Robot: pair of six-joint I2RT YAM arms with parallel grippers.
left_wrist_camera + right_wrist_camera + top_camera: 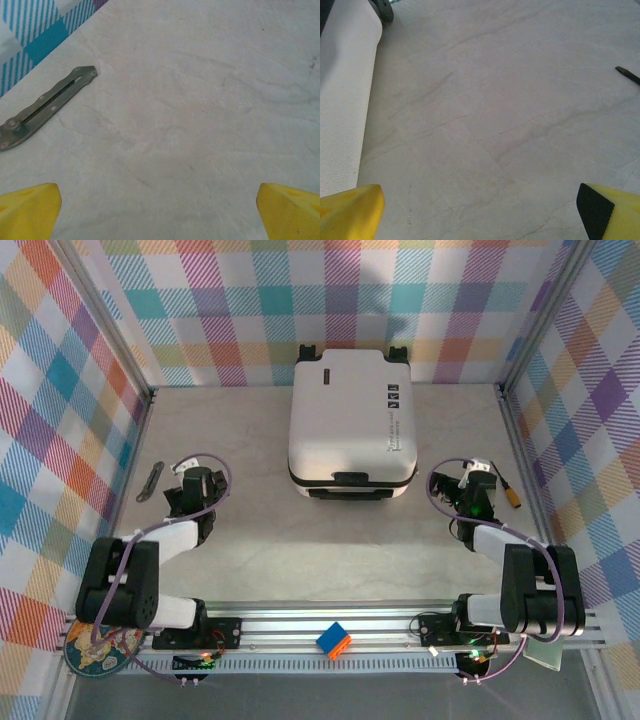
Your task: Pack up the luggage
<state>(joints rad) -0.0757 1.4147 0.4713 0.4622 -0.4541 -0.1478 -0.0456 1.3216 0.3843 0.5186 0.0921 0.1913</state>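
Note:
The luggage (350, 423) is a white hard-shell suitcase lying flat and closed at the back middle of the table, its handle at the near end and wheels toward the far wall. Its white side (345, 100) and one black wheel (384, 10) run along the left edge of the right wrist view. My left gripper (197, 480) hovers over the bare table left of the suitcase, yellow fingertips (30, 210) wide apart with nothing between them. My right gripper (472, 486) sits to the right of the suitcase, open and empty, a yellow fingertip (352, 212) low on each side.
A flat grey metal strip (47, 106) lies near the left wall (150, 481). A small yellow-tipped object (512, 497) lies by the right wall. A multicoloured cube (334, 640) rests on the front rail. Checked walls enclose the table on three sides.

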